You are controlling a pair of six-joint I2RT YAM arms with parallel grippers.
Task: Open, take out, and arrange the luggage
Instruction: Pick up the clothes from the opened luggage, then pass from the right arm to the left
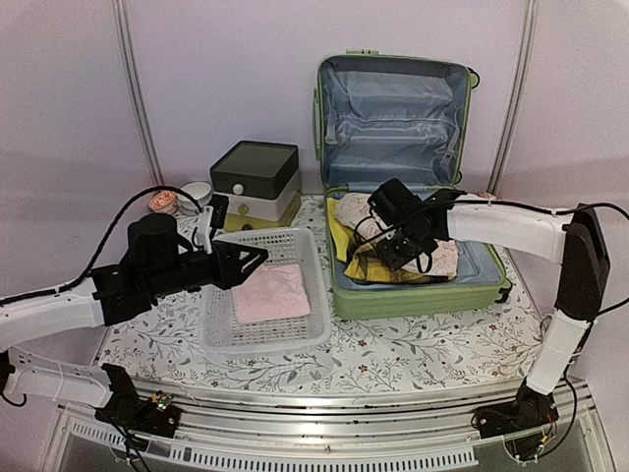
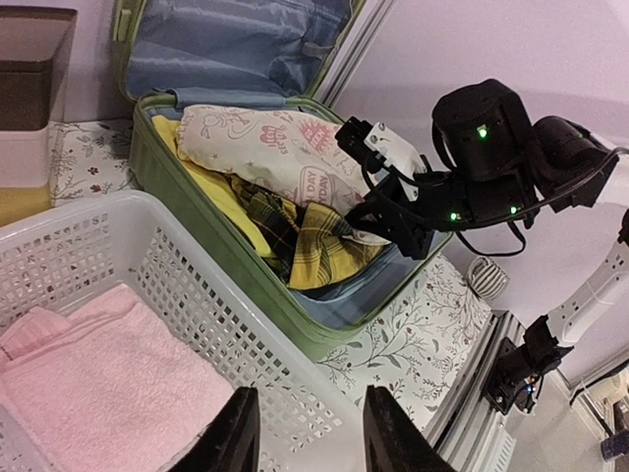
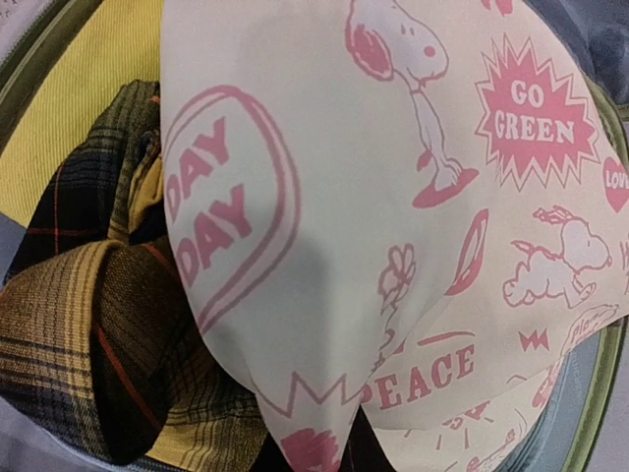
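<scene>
The right gripper [image 1: 391,244] reaches down into the open luggage [image 1: 423,297], which lies flat directly under it with its lid standing upright beyond; the jaws are closed on the cream printed cloth [image 3: 393,246], which gathers to a pinch right at the fingers. A dark plaid cloth [image 3: 88,324] lies just beside that pinch, with a yellow cloth [image 3: 88,88] past it. The left gripper [image 2: 305,433] hovers with its jaws parted narrowly and nothing between them, above the near rim of the white basket [image 1: 221,334]; a folded pink towel [image 1: 270,293] lies in the basket just below and ahead of its fingertips
</scene>
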